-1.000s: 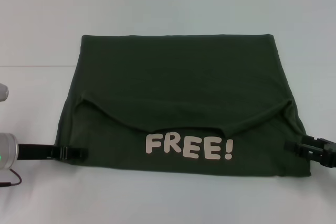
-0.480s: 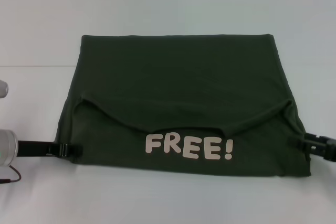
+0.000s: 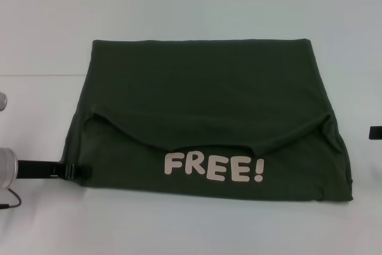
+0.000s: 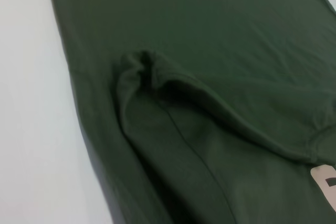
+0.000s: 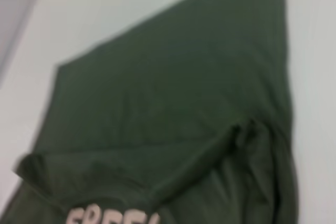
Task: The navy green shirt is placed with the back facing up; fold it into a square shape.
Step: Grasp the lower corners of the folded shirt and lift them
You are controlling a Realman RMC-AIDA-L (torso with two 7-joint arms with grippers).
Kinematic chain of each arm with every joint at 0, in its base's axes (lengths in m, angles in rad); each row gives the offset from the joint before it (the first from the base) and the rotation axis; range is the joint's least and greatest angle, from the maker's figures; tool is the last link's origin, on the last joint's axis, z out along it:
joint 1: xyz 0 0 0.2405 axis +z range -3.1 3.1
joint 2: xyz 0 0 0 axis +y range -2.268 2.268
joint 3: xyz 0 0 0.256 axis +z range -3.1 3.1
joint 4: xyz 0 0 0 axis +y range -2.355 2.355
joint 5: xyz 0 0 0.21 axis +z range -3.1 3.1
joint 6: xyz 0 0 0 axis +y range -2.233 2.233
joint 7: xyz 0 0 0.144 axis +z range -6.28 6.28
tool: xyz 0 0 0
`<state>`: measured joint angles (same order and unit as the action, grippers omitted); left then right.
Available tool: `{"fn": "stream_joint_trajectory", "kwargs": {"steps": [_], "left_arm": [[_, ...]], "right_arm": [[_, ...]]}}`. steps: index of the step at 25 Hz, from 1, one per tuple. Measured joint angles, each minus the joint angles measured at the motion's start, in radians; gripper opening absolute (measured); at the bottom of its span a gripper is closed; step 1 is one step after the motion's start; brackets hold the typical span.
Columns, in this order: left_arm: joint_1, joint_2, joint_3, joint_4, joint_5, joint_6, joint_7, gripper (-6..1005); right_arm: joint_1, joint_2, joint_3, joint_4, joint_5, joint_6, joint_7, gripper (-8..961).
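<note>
dark olive-green cotton T-shirt (image 3: 209, 111) w/ cream lettering, part-folded | L gripper (image 3: 80, 172) at near-left edge, claw state can't tell | R gripper (image 3: 376, 131) barely in view, state can't tell | tip: pinch both near corners evenly, fold square.

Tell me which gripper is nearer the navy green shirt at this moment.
Left. The left gripper sits right at the navy green shirt's near left edge, level with the lettering. The right gripper only shows at the frame's right edge, clearly apart from the shirt's right side.
</note>
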<state>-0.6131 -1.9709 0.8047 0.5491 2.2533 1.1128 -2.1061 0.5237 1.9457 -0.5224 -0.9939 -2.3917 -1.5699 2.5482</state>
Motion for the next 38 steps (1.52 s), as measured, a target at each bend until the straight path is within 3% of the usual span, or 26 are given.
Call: {"fn": "stream_joint_trajectory", "kwargs": {"steps": [3,11,24,38], "left_arm": [[0.0,0.0,0.003,0.0,0.007,-0.003,0.006,41],[0.005,0.003,-0.004,0.001,0.008,0.001,0.012,40],[0.006,0.004,-0.004,0.014,0.005,0.01,0.012,41],[0.006,0.003,-0.006,0.014,0.005,0.012,0.008,40]], "right_arm": [[0.049,-0.002,-0.006,0.008,-0.087,-0.012,0.035,944],[0.152,0.021,-0.059,0.085,-0.236,0.011,0.06,943],[0.157,0.037,-0.108,0.18,-0.239,0.098,0.05,943],[0.176,0.069,-0.135,0.22,-0.238,0.163,0.038,942]]}}
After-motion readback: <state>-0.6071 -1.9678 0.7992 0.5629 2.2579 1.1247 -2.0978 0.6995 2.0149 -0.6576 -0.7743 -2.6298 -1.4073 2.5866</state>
